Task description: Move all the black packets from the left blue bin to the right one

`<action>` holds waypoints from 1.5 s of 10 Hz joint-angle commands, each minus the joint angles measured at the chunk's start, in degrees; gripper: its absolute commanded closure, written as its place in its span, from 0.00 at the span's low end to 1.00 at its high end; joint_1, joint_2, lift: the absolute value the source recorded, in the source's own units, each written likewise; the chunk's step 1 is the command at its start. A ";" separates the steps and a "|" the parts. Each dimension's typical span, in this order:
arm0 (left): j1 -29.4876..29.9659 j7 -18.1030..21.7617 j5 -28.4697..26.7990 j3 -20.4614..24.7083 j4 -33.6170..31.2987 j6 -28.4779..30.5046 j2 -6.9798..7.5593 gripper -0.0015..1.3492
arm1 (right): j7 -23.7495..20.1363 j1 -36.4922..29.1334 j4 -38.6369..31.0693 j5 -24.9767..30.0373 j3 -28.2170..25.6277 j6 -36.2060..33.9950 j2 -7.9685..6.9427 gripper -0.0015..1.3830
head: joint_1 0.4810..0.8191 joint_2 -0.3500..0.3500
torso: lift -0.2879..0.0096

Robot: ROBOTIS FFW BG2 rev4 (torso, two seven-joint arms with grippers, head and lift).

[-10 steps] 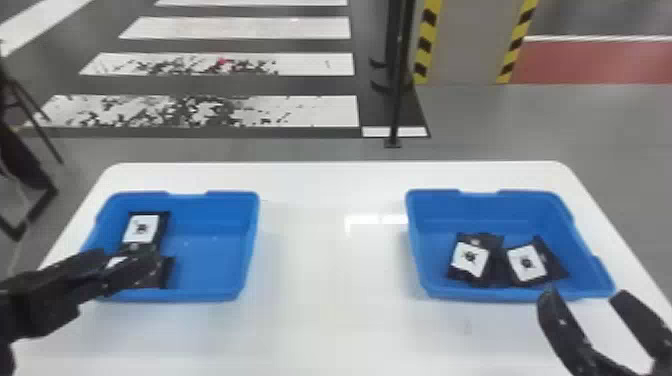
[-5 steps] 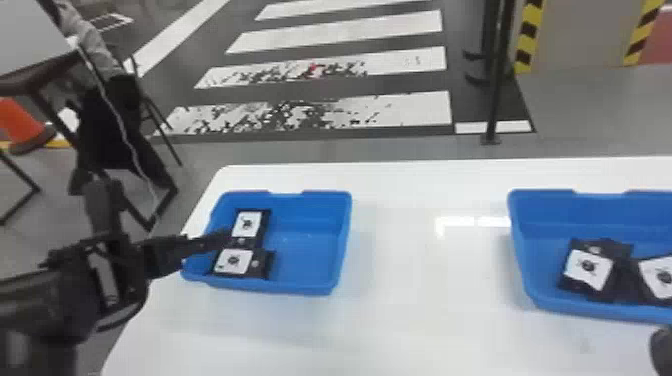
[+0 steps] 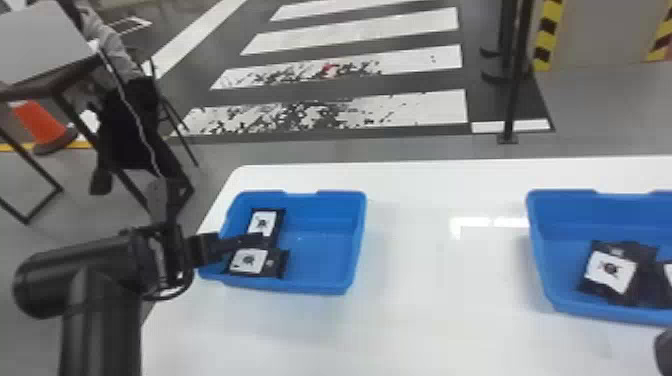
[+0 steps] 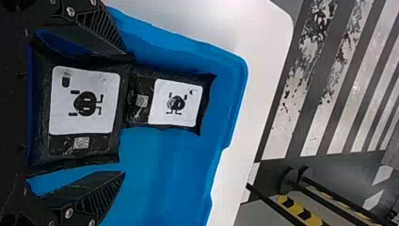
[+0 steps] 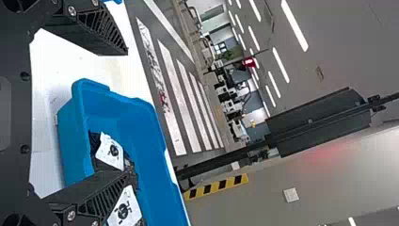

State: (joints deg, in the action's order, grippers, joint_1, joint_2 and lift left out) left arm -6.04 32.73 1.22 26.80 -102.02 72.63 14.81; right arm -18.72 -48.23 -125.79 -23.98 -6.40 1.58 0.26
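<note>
In the head view my left gripper (image 3: 235, 246) reaches over the left wall of the left blue bin (image 3: 320, 287), above two black packets with white labels, a back one (image 3: 263, 223) and a front one (image 3: 248, 261). The left wrist view has the left gripper (image 4: 124, 113) open, a near packet (image 4: 84, 101) between its spread fingers and the other packet (image 4: 175, 103) touching it farther off. The right gripper (image 3: 664, 352) shows at the head view's right edge, in front of the right bin (image 3: 537, 250), which holds packets (image 3: 610, 269). The right wrist view shows that gripper (image 5: 126, 112) open.
Both bins stand on a white table (image 3: 430, 320), with bare tabletop between them. Behind the table are a dark pole (image 3: 512, 90) and a striped floor. A smaller table (image 3: 42, 40) and an orange cone (image 3: 40, 122) are at the far left.
The head view has turned left, so both bins appear farther right. The left gripper has moved across and down over the packets, and the front packet's label is now uncovered.
</note>
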 commanded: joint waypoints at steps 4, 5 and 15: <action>-3.67 -0.56 -3.39 -3.49 4.08 6.40 -0.04 0.19 | -0.09 0.28 0.84 -1.73 0.35 -0.45 -0.32 0.09 | 0.63 0.90 | 0.50; -3.67 -0.65 -3.50 -3.38 4.50 6.68 -0.04 0.39 | -0.09 0.42 0.99 -1.85 0.35 -0.45 -0.32 0.09 | 0.63 0.90 | 0.50; 6.04 1.38 4.73 -1.32 -15.05 1.90 -0.22 0.89 | -0.09 0.28 0.14 -3.33 0.46 -0.31 -0.32 0.10 | 0.63 0.89 | 0.50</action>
State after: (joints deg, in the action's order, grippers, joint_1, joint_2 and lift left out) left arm -1.03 34.09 4.08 25.23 -114.28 74.92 14.70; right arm -18.81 -48.03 -125.40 -27.24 -5.92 1.17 0.26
